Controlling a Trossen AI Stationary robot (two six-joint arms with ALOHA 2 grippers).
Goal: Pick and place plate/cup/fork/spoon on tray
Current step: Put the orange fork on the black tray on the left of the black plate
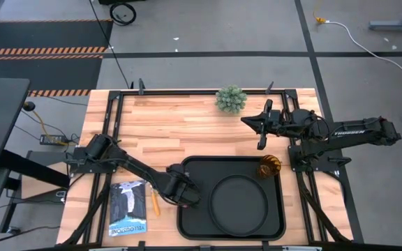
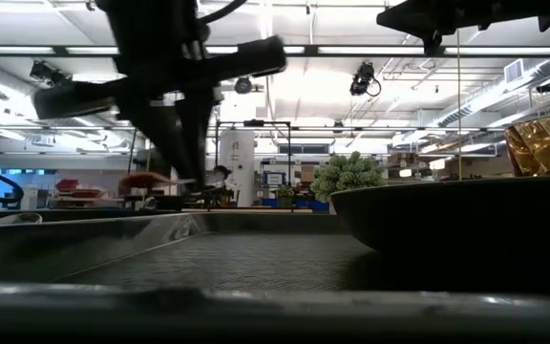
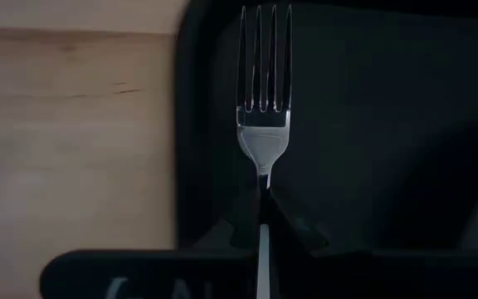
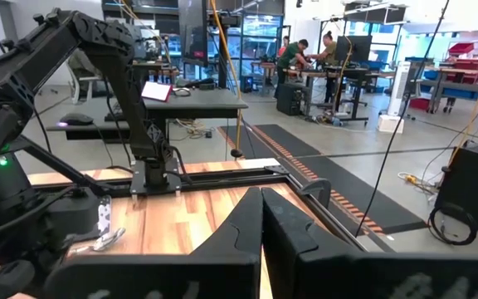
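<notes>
The black tray (image 1: 194, 171) lies at the table's near middle. The round black plate (image 1: 239, 202) sits in it, and the amber cup (image 1: 269, 167) stands in its far right corner. My left gripper (image 1: 185, 194) hangs over the tray's left edge, shut on the fork (image 3: 264, 100). The fork's silver tines point away over the tray floor. A slim orange-handled piece, seemingly the spoon (image 1: 154, 203), lies on the wood left of the tray. My right gripper (image 1: 260, 129) is shut and empty, raised beyond the tray's far right corner. My left gripper pinches the fork just behind its silver neck (image 3: 263, 184) between the two fingers. The fork runs forward along the fingers, tines (image 3: 264, 58) away from the gripper. It is held over the tray's left part; part of the handle shows behind the fingers.
A booklet (image 1: 128, 208) lies on the table at the near left, beside the spoon. A green bushy plant (image 1: 230, 99) stands at the far edge, near my right gripper. Bare wood lies between the plant and the tray.
</notes>
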